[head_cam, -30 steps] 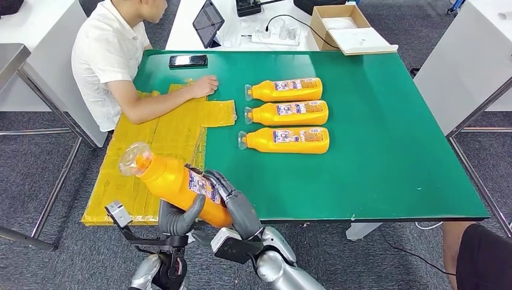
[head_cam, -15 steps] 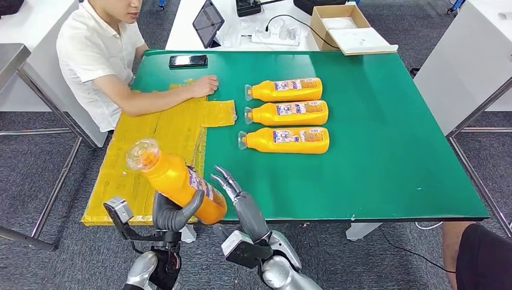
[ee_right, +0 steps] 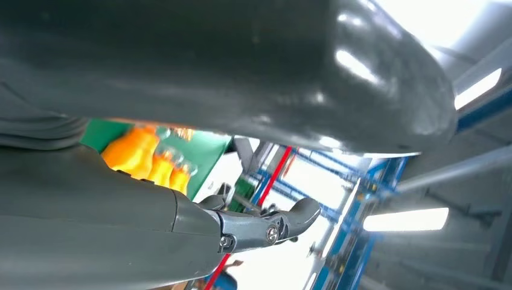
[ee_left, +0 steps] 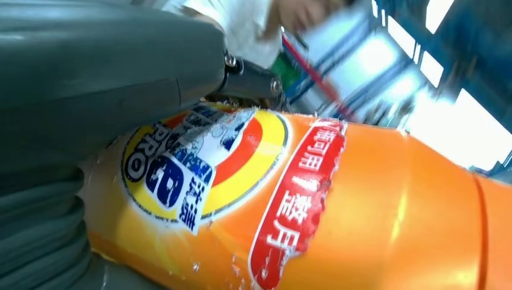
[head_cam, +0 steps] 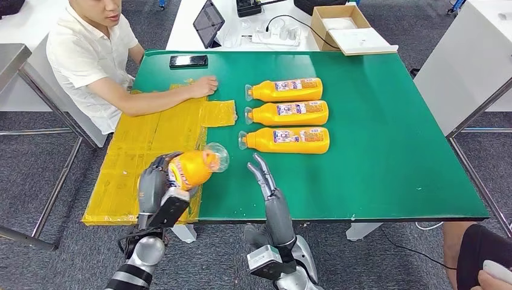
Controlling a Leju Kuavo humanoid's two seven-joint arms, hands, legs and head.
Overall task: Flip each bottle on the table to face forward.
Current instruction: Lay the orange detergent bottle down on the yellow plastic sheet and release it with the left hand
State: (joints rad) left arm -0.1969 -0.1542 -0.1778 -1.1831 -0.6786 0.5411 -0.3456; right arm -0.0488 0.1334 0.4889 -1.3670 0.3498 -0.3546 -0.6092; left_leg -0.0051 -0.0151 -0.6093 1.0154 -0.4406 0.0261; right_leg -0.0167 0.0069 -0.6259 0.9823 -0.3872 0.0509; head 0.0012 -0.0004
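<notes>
The orange bottle (head_cam: 192, 167) is up off the table, wrapped in the left hand (head_cam: 156, 181) over the near edge of the green table (head_cam: 386, 151), right where the yellow mat (head_cam: 151, 151) ends. Its long axis runs roughly left to right, clear cap (head_cam: 216, 156) pointing toward the right hand (head_cam: 263, 176), which sits just beside it but isn't touching. That right hand is empty, fingers straight and pointing away toward the far edge, palm kind of facing the bottle. The left wrist view shows the front label (ee_left: 199, 166) turned toward that camera. Three more bottles (head_cam: 284, 114) lie in a row mid-table, caps toward the left edge, well apart from both hands. I'd guess set-down comes next, with the left arm doing it.
</notes>
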